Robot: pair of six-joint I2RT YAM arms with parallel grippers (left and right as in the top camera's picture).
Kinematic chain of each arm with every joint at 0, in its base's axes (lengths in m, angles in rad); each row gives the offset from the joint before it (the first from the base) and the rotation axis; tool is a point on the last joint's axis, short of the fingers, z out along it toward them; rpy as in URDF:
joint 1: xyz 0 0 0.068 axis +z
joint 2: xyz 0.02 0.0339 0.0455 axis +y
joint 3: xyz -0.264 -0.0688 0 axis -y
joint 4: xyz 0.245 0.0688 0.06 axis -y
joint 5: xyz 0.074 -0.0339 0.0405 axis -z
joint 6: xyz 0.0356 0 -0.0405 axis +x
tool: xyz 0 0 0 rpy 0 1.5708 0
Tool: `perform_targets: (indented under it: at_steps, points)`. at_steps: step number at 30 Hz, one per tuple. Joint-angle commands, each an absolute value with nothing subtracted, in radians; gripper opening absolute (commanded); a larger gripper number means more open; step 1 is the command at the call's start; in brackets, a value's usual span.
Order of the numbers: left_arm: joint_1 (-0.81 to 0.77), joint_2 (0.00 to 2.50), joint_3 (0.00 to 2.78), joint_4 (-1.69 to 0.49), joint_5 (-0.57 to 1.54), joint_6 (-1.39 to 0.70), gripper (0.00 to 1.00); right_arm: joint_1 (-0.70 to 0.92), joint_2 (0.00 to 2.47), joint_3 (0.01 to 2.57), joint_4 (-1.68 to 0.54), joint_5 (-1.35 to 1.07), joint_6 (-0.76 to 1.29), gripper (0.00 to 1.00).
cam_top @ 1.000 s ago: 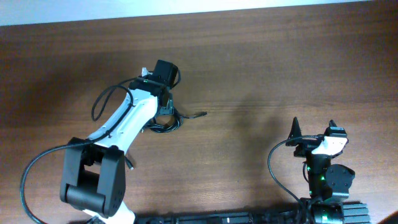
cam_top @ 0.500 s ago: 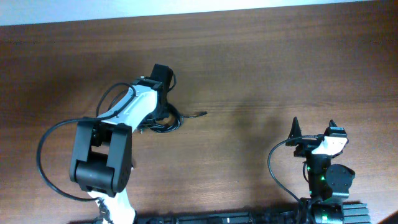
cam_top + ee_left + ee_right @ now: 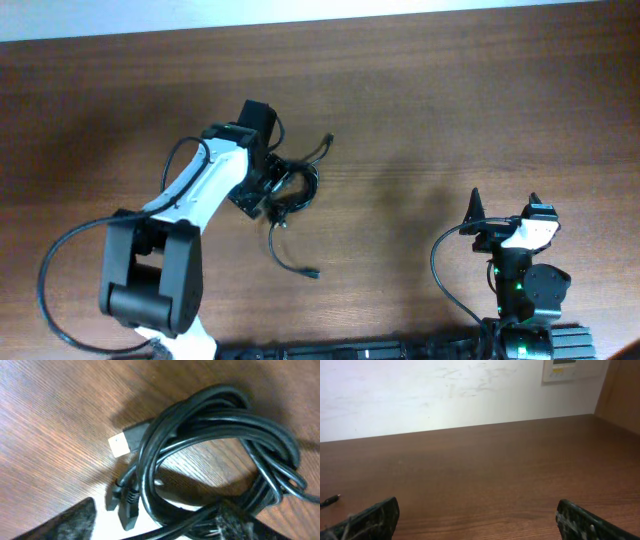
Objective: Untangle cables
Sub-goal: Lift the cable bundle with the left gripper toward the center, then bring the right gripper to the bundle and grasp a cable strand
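Cables (image 3: 220,435) just under left pincer (image 3: 264,189)

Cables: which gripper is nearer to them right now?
Left. The left gripper is right at the cables, with the bundle between its fingers; the right gripper sits far off to their right, touching nothing.

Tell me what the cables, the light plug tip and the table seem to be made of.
The cables: likely rubber or soft plastic sheath, black, slightly glossy; highlights run along the bends. The plug tip: probably metal, pale and flat-sided, though blur leaves it open. The table: wood or wood-look laminate, brown, satin; grain lines show.
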State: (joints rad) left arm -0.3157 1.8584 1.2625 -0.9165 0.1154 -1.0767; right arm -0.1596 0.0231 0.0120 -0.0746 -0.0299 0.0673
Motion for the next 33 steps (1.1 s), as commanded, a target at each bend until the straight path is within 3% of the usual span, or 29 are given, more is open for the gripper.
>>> perform_targets:
  at_steps: [1,3,4,8,11,12,13,14,19,21,23,25,27,31,33]
  points:
    - [-0.311,1.806,1.289,-0.859,-0.027,-0.664,0.99,-0.164,0.017,0.006,-0.078,-0.029,0.06,0.99]
    - [-0.312,1.815,1.288,-0.775,-0.005,-0.281,0.99,-0.164,0.017,0.006,-0.078,-0.029,0.06,0.99]
    - [-0.312,1.826,1.288,-0.772,-0.017,-0.212,0.95,-0.164,0.017,0.006,-0.078,-0.029,0.06,0.98]
    - [-0.311,1.919,1.287,-0.77,-0.023,-0.208,0.75,-0.164,0.017,0.006,-0.078,-0.029,0.06,0.99]
    - [-0.315,1.982,1.287,-0.771,-0.014,-0.208,0.5,-0.164,0.017,0.006,-0.078,-0.029,0.06,0.99]
    - [-0.315,1.988,1.285,-0.77,-0.015,-0.208,0.33,-0.164,0.017,0.006,-0.078,-0.029,0.06,0.98]
    - [-0.315,1.988,1.285,-0.769,-0.015,-0.215,0.06,-0.164,0.017,0.006,-0.078,-0.029,0.06,0.99]
    - [-0.311,1.988,1.287,-0.769,-0.016,-0.219,0.0,-0.164,0.017,0.006,-0.078,-0.029,0.06,0.99]
    - [-0.259,1.907,1.393,-0.852,-0.015,-0.363,0.0,-0.164,0.017,0.006,-0.078,-0.035,0.062,0.99]
    - [-0.25,1.814,1.395,-0.855,-0.015,-0.417,0.0,-0.164,0.017,0.006,-0.065,-0.157,0.069,0.99]
    - [-0.225,1.689,1.395,-0.86,-0.015,-0.583,0.0,-0.164,0.044,0.006,-0.022,-0.304,0.44,0.99]
    - [-0.211,1.621,1.395,-0.854,-0.011,-0.59,0.0,-0.164,0.056,0.006,-0.002,-0.311,0.654,0.99]
    - [-0.208,1.552,1.395,-0.854,0.015,-0.559,0.0,-0.164,0.1,0.02,0.049,-0.357,0.627,0.98]
    - [-0.208,1.541,1.395,-0.854,0.015,-0.555,0.0,-0.163,0.425,0.234,0.019,-0.456,0.576,0.98]
    - [-0.208,1.541,1.395,-0.854,0.015,-0.416,0.0,-0.151,0.712,0.442,-0.077,-0.614,0.573,0.99]
